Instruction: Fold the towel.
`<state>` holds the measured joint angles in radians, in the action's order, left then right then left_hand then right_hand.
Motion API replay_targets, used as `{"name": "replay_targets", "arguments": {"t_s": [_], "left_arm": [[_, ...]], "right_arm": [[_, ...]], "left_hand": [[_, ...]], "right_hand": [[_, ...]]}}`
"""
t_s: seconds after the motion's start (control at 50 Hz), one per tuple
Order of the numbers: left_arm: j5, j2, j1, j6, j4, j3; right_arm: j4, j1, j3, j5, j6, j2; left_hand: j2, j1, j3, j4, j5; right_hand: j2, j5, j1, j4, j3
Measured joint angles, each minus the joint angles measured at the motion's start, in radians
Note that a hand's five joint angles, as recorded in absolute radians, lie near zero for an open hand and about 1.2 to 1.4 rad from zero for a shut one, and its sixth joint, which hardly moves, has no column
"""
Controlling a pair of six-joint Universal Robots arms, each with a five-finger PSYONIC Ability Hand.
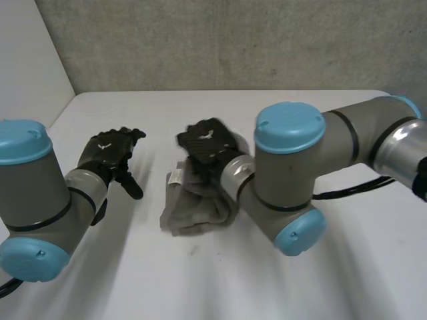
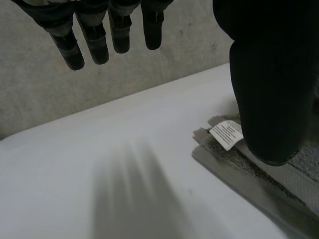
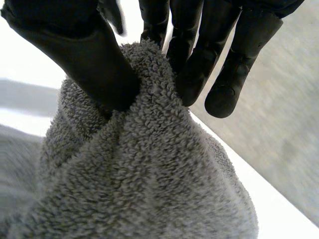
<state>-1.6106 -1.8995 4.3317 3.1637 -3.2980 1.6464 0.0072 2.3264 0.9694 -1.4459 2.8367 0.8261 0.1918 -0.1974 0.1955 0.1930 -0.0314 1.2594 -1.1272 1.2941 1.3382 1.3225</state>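
A grey terry towel lies bunched in folded layers on the white table, a white label showing at its far left corner. My right hand is on the towel's far end. In the right wrist view its thumb and fingers pinch a raised ridge of the towel. My left hand hovers above the table to the left of the towel, open, with straight fingers held off the surface. Beside its thumb are the towel's stacked edges and label.
A grey wall runs behind the table's far edge. The right arm's wrist hangs over the towel's right side. Bare tabletop stretches under and ahead of the left hand.
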Motion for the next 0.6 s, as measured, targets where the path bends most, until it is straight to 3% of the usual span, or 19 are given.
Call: {"name": "replay_targets", "arguments": {"t_s": [0.12,0.2,0.22,0.26,0.3,0.32,0.36,0.48,0.6], "left_arm": [[-0.001,0.033,0.033,-0.003,0.000,0.002],[-0.001,0.049,0.049,-0.004,0.000,0.004],[-0.001,0.050,0.051,-0.004,0.000,0.004],[-0.001,0.055,0.055,-0.004,0.000,0.004],[-0.001,0.056,0.056,-0.004,0.000,0.004],[-0.001,0.057,0.057,-0.004,0.000,0.004],[0.000,0.057,0.057,-0.004,-0.001,0.003],[0.000,0.056,0.050,-0.003,-0.001,-0.004],[-0.001,0.049,0.023,-0.001,-0.001,-0.024]], "right_arm": [[0.074,0.074,-0.055,0.143,-0.088,-0.078],[0.122,0.106,-0.070,0.171,-0.178,-0.130],[0.128,0.109,-0.072,0.168,-0.192,-0.136],[0.146,0.118,-0.076,0.147,-0.238,-0.153],[0.152,0.119,-0.077,0.129,-0.255,-0.157],[0.156,0.120,-0.078,0.106,-0.267,-0.156],[0.157,0.119,-0.078,0.079,-0.274,-0.152],[0.134,0.105,-0.057,0.002,-0.211,-0.080],[0.098,0.041,0.033,-0.046,-0.006,0.067]], "left_hand": [[0.000,0.000,0.000,0.000,0.000],[0.000,0.000,0.000,0.000,0.000],[0.000,0.000,0.000,0.000,0.000],[0.000,0.000,0.000,0.000,0.000],[0.000,0.000,0.000,0.000,0.000],[0.000,0.000,0.000,0.000,0.000],[0.000,0.000,0.000,0.000,0.000],[-0.002,0.000,-0.001,0.000,0.000],[-0.005,0.005,-0.009,-0.006,0.001]], "right_hand": [[0.000,0.000,0.005,0.000,0.000],[-0.014,0.009,-0.011,-0.010,-0.009],[-0.046,0.044,-0.049,-0.062,-0.060],[-0.353,0.387,-0.373,-0.401,-0.391],[-0.554,0.593,-0.579,-0.597,-0.581],[-0.800,0.840,-0.828,-0.826,-0.825],[-0.961,1.035,-0.999,-1.025,-1.011],[-1.007,1.067,-1.062,-1.079,-1.080],[-1.007,1.067,-1.064,-1.079,-1.080]]}}
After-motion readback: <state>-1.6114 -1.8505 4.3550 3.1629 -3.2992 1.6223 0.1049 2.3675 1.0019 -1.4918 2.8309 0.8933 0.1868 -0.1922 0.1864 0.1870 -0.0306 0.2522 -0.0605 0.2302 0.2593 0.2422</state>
